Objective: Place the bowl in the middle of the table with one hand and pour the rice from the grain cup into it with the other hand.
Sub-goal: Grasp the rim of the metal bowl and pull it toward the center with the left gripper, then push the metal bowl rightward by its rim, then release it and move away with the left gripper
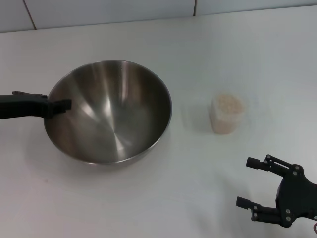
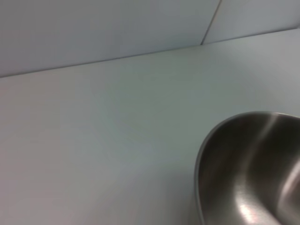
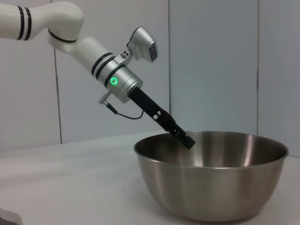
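Bowl point(image 1: 109, 111) sits left of centre on the white table point(image 1: 173, 198), shiny brushed steel, thin round rim, wide bare tabletop all around. Left gripper point(image 1: 60, 104) at bowl's 9 o'clock, closing on the rim. Grain cup point(image 1: 227, 113) at bowl's 3 o'clock, apart from it, clear plastic, full of pale rice point(image 1: 228, 103). Right gripper point(image 1: 253, 182) at cup's 5 o'clock, fingers spread wide, holding nothing.

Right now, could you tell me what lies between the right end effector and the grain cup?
Only bare table: in the head view nothing separates the right end effector from the grain cup.
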### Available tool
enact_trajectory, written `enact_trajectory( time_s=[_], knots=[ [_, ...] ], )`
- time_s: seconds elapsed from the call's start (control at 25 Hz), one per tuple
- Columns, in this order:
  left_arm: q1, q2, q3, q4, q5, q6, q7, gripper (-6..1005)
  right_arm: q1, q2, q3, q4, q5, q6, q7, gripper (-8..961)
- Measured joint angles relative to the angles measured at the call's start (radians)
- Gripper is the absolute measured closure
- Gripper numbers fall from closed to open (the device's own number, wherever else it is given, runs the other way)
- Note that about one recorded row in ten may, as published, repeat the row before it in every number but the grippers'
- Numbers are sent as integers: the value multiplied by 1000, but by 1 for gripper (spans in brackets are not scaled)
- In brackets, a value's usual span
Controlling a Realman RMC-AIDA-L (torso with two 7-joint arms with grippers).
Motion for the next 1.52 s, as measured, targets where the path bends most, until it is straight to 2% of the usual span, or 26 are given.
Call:
enact_trajectory(
  time_s=[0.16,0.4,0.56,0.76,0.96,1.08,1.12,1.16,1.28,1.52],
  knots=[
    [-3,-1,-8,3,0,7,2,715,0,0,0,0,0,0,0,119],
    [-18,-1,-8,-2,0,29,2,909,0,0,0,0,0,0,-1,119],
    [-26,-1,-17,-3,-2,36,1,928,0,0,0,0,0,0,-3,119],
    [-68,-1,-59,-28,-8,67,4,952,0,0,-2,0,0,0,-6,119],
    [-174,2,-133,-142,-18,81,37,955,4,0,-5,0,0,0,-7,118],
    [-275,0,-192,-241,-20,80,97,954,6,1,-7,0,0,0,-7,118],
    [-275,0,-192,-241,-20,80,97,953,6,1,-7,0,0,0,-7,118],
    [-312,-1,-205,-276,-20,74,119,953,7,1,-7,0,0,0,-7,118],
    [-348,-2,-204,-320,-14,40,137,951,8,3,-6,0,0,0,-7,118],
    [-350,-4,-204,-376,-15,-24,161,949,9,5,-5,-2,0,0,-7,119]
  ],
)
